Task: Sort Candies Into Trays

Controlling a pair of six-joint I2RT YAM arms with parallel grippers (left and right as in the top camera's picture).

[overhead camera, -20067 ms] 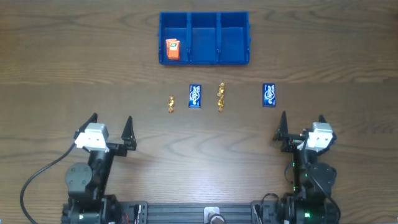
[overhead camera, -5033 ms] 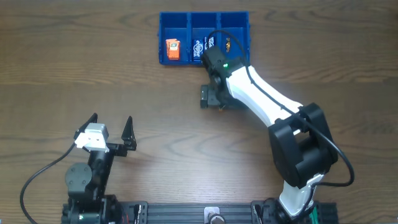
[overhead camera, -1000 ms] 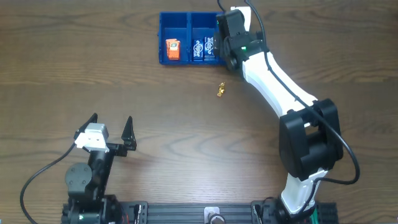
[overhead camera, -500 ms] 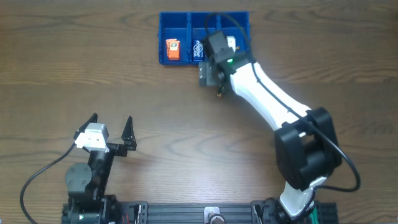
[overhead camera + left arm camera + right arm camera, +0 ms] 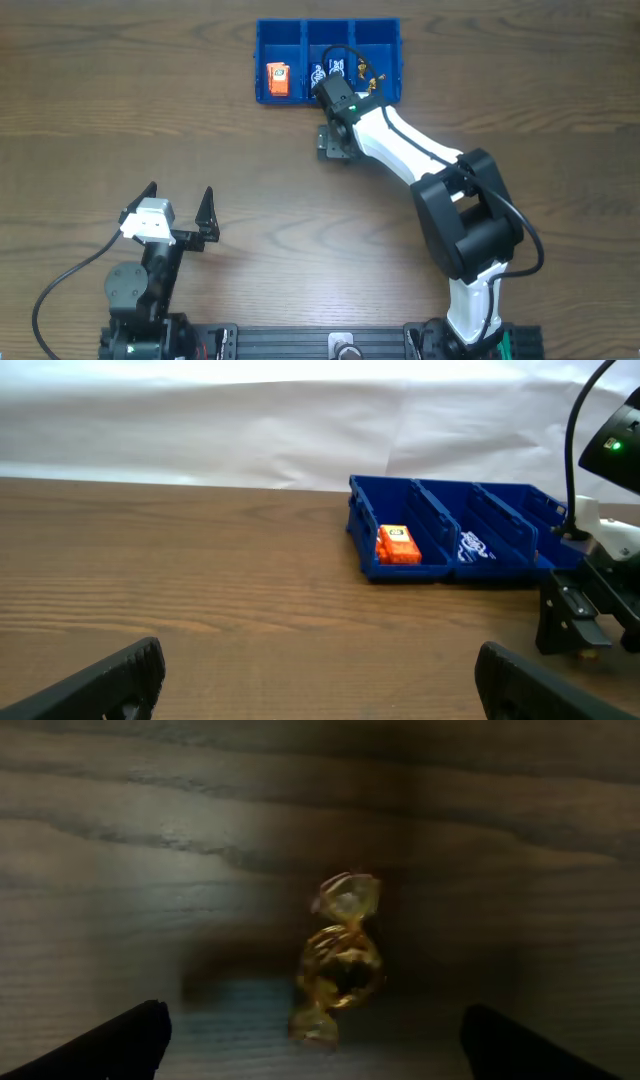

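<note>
The right tool (image 5: 335, 146) is hanging low over the worktop (image 5: 100, 120) with its fingers spread wide, not gripping anything. One gold candy (image 5: 338, 955) in a twisted shiny wrapper is lying on the wood right between the fingers, with a clear gap to each. Nothing else is sitting near it, so the wood around the candy is bare on both sides.

Just beyond that tool, the blue tray (image 5: 258, 60) is sitting with its three compartments in a row. The right arm (image 5: 420, 160) and its cable are crossing over the tray's near edge, covering bits of the middle and far-right compartments.

- Compartment farthest from the right tool: two orange candies (image 5: 277, 80), one overlapping the other.
- Middle one, closest to the tool: a blue candy (image 5: 472, 545) with white print. There may be more than one, since the arm is hiding part of it and I can't get a count.
- Remaining one: some gold candies (image 5: 366, 72), looking like a couple, but the exact number isn't clear.

The print on the orange and blue wrappers is too small for me to read.

The left tool (image 5: 180, 188) is parked well back from everything, fingers open and holding nothing. From its side, the tray and the right tool are both sitting well ahead of it, with just bare wood in between.
</note>
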